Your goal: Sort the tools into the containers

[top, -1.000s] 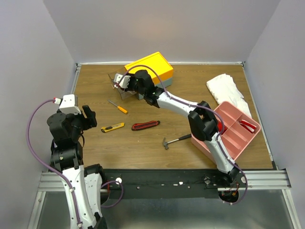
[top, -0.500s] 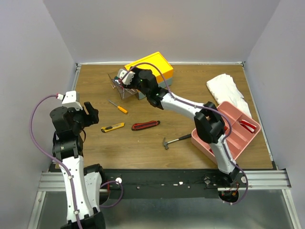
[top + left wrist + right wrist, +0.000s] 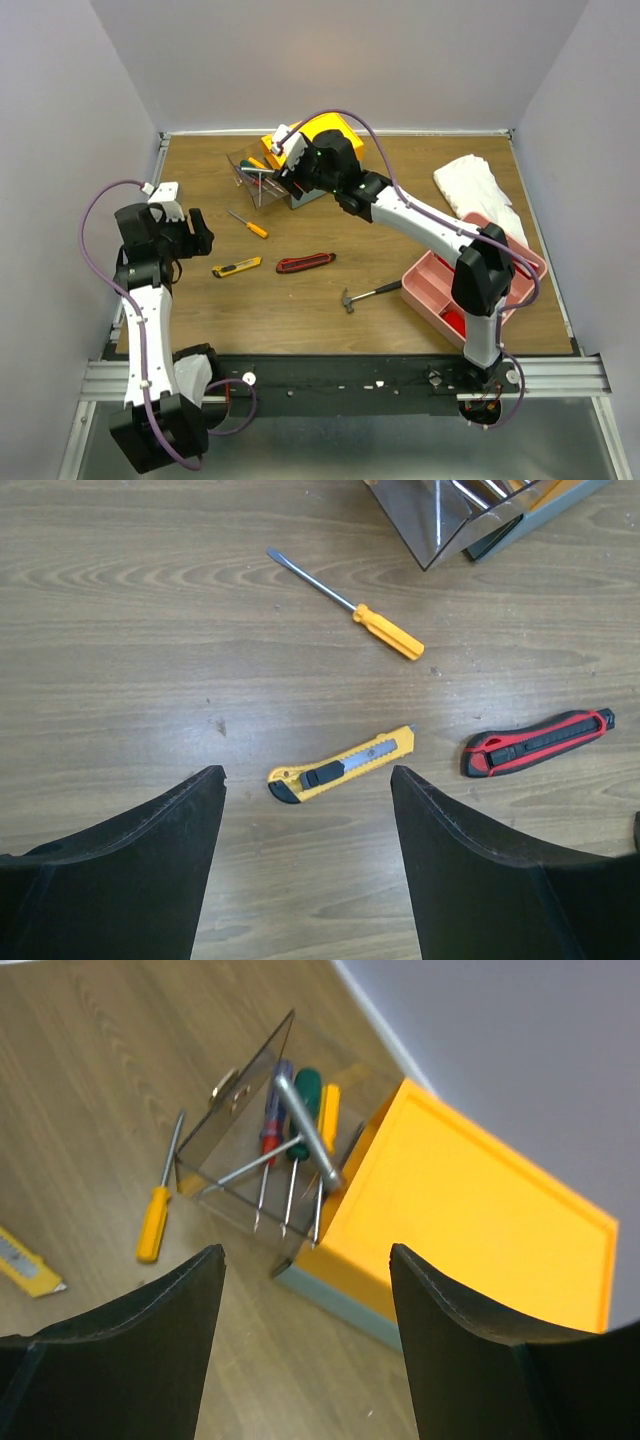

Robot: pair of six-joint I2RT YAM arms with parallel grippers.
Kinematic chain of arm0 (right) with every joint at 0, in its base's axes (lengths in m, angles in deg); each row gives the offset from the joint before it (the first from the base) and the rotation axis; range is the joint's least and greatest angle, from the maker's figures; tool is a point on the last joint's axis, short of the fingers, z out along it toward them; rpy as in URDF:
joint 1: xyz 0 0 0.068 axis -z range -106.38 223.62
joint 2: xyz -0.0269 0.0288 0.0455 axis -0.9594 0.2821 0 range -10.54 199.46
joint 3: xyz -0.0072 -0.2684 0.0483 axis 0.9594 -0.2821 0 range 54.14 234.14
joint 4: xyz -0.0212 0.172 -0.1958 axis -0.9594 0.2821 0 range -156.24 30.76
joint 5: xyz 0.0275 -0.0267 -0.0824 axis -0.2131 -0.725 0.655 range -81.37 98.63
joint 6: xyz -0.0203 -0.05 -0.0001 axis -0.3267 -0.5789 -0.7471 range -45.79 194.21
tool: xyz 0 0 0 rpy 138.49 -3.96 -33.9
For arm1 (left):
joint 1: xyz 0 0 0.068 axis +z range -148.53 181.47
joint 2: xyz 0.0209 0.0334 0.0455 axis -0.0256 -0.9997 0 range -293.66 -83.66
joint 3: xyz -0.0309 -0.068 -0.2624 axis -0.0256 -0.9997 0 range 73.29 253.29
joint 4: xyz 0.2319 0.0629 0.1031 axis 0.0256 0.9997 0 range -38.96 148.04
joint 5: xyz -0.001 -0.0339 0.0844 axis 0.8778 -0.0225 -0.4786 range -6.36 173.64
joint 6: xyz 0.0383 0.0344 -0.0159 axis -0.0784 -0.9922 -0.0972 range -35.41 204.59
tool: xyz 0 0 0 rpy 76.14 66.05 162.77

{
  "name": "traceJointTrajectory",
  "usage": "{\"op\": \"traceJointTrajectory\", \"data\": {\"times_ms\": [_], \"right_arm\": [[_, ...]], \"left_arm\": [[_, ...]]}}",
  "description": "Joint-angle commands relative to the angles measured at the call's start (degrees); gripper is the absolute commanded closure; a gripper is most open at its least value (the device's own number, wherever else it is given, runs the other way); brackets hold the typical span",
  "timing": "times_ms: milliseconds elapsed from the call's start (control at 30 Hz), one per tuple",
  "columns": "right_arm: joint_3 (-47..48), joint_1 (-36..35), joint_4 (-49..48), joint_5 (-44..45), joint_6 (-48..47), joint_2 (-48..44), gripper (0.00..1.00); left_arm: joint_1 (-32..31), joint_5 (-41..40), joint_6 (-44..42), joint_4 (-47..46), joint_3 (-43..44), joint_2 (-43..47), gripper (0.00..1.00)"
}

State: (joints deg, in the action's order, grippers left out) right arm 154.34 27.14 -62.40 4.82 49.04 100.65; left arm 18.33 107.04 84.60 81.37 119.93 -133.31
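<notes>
The yellow-topped box [image 3: 338,131] stands at the back, and its clear drawer [image 3: 252,173] is pulled out to the left. In the right wrist view the drawer [image 3: 262,1165] holds red-, green- and orange-handled screwdrivers and a silver wrench [image 3: 305,1130]. My right gripper [image 3: 292,175] hovers open and empty above the box [image 3: 470,1220]. An orange screwdriver [image 3: 247,223], a yellow knife [image 3: 236,267], a red knife [image 3: 306,263] and a hammer [image 3: 368,295] lie on the table. My left gripper [image 3: 195,232] is open and empty above the yellow knife [image 3: 345,765].
A pink divided tray [image 3: 432,285] sits at the right under my right arm, with something red [image 3: 452,322] in it. A white cloth [image 3: 478,188] lies at the back right. The left wrist view also shows the orange screwdriver [image 3: 360,610] and the red knife [image 3: 540,742].
My right gripper has drawn back to the right from over the drawer to above the box. Its elbow has swung over the pink tray. My left arm has moved down.
</notes>
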Motion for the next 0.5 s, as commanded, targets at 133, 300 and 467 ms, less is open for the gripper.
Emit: {"op": "traceJointTrajectory", "data": {"times_ms": [133, 300, 467], "right_arm": [[-8.3, 3.1, 9.6, -12.7, 8.2, -3.4, 0.33], [-13.3, 3.1, 11.2, -18.5, 11.8, -5.7, 0.36], [-19.4, 3.1, 9.3, -13.9, 13.4, -8.1, 0.36]], "left_arm": [[-0.9, 1.5, 8.2, -7.8, 1.5, -16.2, 0.27], [-3.3, -1.2, 17.3, -13.7, 1.7, -23.4, 0.28], [-6.3, -3.6, 28.9, -17.0, 2.2, -30.8, 0.3]]}}
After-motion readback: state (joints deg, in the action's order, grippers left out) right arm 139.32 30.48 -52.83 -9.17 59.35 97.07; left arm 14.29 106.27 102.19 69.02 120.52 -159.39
